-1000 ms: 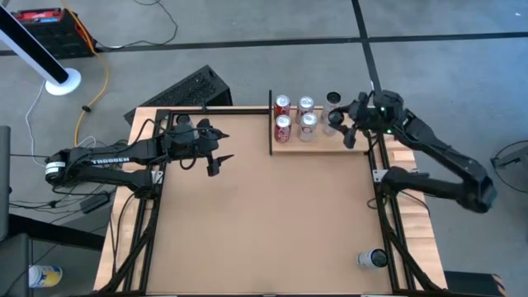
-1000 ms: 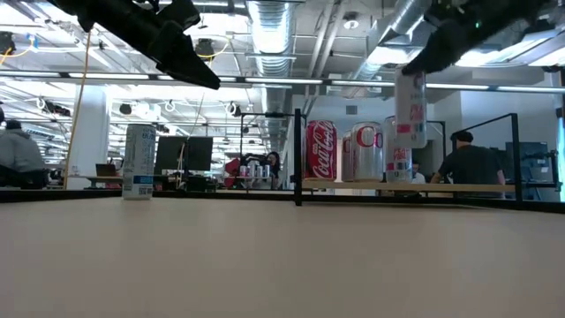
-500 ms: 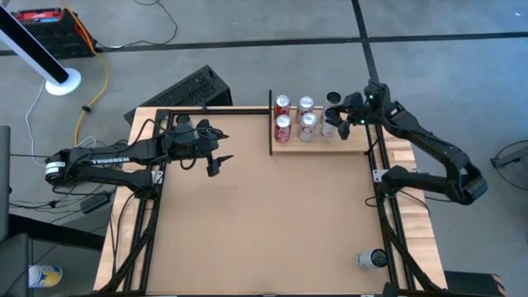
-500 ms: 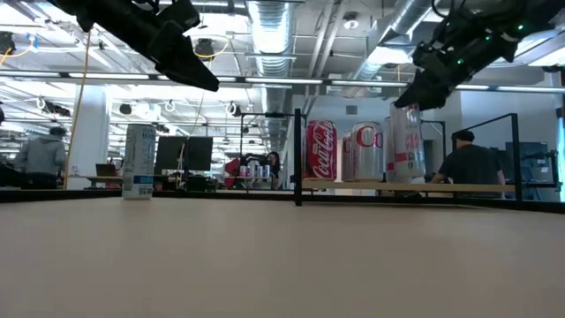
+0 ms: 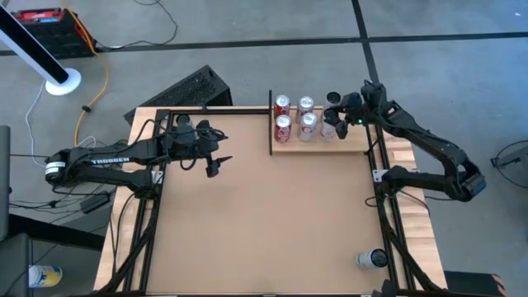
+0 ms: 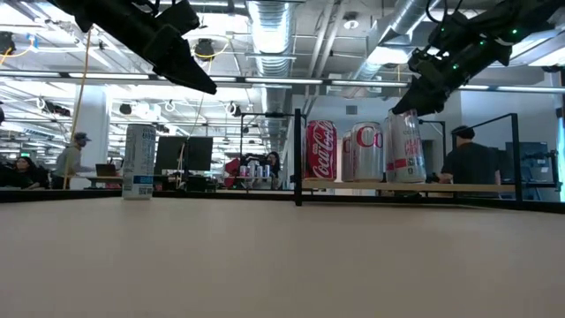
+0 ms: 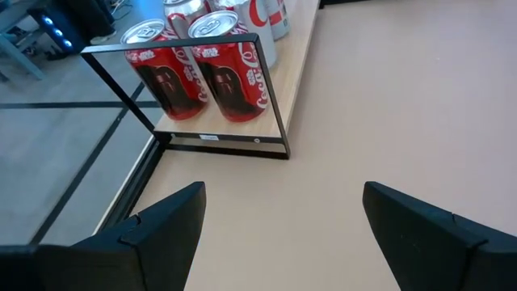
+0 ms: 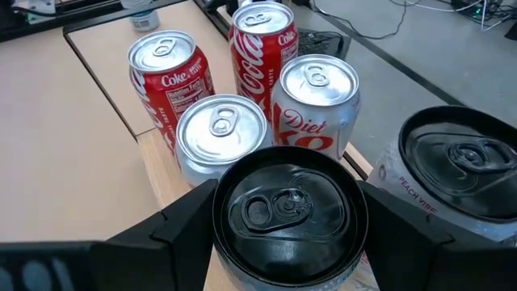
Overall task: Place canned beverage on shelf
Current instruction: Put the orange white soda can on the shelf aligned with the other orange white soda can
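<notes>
In the high view the shelf [image 5: 320, 142] lies at the upper middle of the frame, along the far edge of the table [image 5: 264, 223], with its thin black upright bar [image 5: 271, 122] at its left end. Six cans stand on it. Two red cans [image 8: 171, 77] sit nearest the bar; the right wrist view reads "Coke" on one and the Coca-Cola script on the other [image 8: 262, 36]. Next to them are two silver cans, one marked "Diet" [image 8: 315, 101] and one whose label is not readable [image 8: 220, 137].

The right gripper [image 5: 337, 118] is at the upper right of the high view, over the shelf's right end, its fingers closed around a black-topped can [image 8: 289, 212] with a white and pink side, which in the low view stands on the plank [image 6: 406, 146], tilted a little. Its writing cannot be read. Just beside it in the right wrist view is another black-topped can [image 8: 464, 166] whose label shows "PEACH VIBE".

The left gripper [image 5: 216, 157] hangs at the upper left of the high view, well apart from the shelf, its fingers spread wide and holding nothing; the arm carries the word "TROSSEN". Its wrist view looks toward the red cans through the black bar's frame.

A white and blue can [image 6: 139, 161] stands at the left in the low view, its print too small to read. Another can [image 5: 373, 259] sits at the lower right of the high view.
</notes>
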Controlling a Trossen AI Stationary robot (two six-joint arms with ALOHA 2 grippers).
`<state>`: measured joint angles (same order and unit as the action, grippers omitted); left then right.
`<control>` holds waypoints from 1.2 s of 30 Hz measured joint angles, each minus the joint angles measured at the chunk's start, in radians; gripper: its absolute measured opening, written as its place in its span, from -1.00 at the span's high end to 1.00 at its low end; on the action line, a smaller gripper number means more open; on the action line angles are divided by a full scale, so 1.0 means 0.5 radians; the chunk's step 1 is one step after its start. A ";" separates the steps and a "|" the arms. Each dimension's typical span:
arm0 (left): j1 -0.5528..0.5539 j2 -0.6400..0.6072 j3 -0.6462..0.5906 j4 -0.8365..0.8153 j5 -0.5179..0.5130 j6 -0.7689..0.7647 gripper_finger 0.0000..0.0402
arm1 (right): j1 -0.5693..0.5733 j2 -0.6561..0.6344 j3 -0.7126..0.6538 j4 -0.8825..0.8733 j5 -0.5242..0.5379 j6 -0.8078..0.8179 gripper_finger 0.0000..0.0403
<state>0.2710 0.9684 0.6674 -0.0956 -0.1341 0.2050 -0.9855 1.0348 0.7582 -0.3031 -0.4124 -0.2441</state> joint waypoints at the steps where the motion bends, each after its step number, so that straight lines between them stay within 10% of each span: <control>1: 0.000 0.000 0.000 0.000 0.000 0.000 -0.59 | 0.000 0.000 0.000 0.000 0.000 -0.001 -0.38; 12: 0.000 0.000 0.000 -0.009 0.001 -0.017 -0.59 | 0.000 -0.004 0.004 -0.013 0.041 -0.037 -0.75; 36: 0.000 0.000 0.000 -0.021 0.001 -0.023 -0.59 | 0.015 -0.016 0.341 -0.297 0.025 -0.042 -0.73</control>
<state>0.2710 0.9684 0.6674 -0.1062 -0.1337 0.1933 -0.9779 1.0270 0.9289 -0.4515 -0.4000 -0.2651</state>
